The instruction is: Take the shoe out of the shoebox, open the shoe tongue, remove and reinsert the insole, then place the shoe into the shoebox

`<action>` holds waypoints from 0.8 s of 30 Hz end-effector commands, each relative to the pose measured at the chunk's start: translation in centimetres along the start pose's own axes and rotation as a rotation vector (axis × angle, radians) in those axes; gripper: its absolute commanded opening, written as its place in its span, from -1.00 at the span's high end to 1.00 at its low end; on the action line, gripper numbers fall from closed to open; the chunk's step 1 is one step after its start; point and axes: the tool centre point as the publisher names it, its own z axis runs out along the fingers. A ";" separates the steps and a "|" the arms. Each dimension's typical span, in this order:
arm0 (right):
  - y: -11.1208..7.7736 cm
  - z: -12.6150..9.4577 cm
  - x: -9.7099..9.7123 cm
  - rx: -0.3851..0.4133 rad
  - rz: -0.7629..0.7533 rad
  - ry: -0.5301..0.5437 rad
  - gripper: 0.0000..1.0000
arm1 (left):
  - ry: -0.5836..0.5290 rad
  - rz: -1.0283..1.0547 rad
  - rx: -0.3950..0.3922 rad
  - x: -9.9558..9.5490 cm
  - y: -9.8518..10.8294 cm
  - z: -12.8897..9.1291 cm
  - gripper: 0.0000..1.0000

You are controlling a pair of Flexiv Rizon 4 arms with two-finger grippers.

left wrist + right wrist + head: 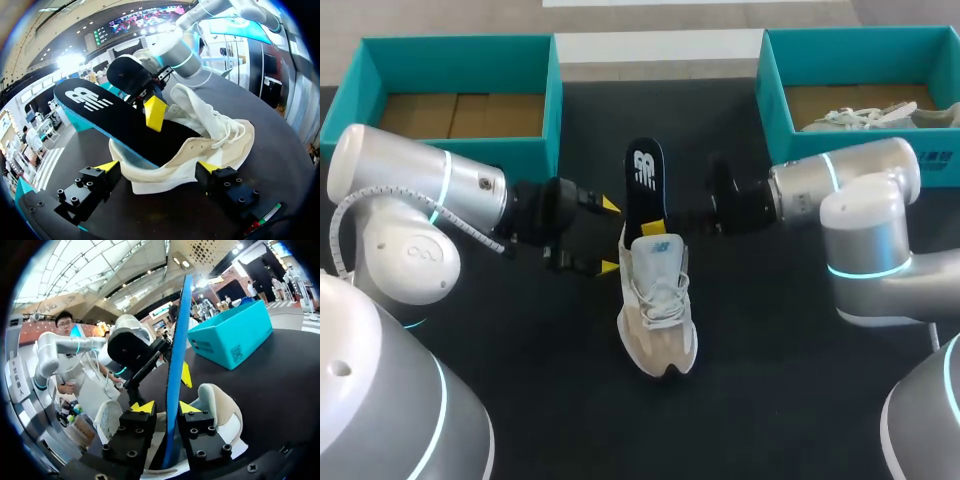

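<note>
- At the far left you have a teal cardboard shoebox (556,100), its brown floor showing.
- Your left gripper (609,236) is near the middle of the black table (520,340). Its yellow-tipped fingers are spread wide, just to the left of the shoe's heel end. You cannot tell whether they touch it.
- The cream and white lace-up sneaker (658,320) lies at the table's centre, outside both boxes, sole down, with its toe towards the near edge.
- The black foam insole (645,185), blue at the edge and marked with a white logo, rises out of the sneaker's opening and slants to the far side.
- Your right gripper (167,407) reaches in from the right and is clamped on the insole.
- At the far right, a second teal cardboard shoebox (775,100) holds another pale sneaker (865,117).
</note>
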 end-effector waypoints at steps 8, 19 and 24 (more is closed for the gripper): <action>-0.8 0.1 -1.1 0.004 0.053 0.049 1.00 | 0.002 0.000 -0.004 0.0 -0.1 0.0 -1.00; -3.8 0.5 0.8 0.023 0.140 0.038 1.00 | 0.002 0.000 -0.004 0.0 -0.1 0.0 -1.00; -2.8 0.3 0.8 0.025 0.108 0.018 1.00 | 0.002 0.000 -0.004 0.0 -0.1 0.0 -1.00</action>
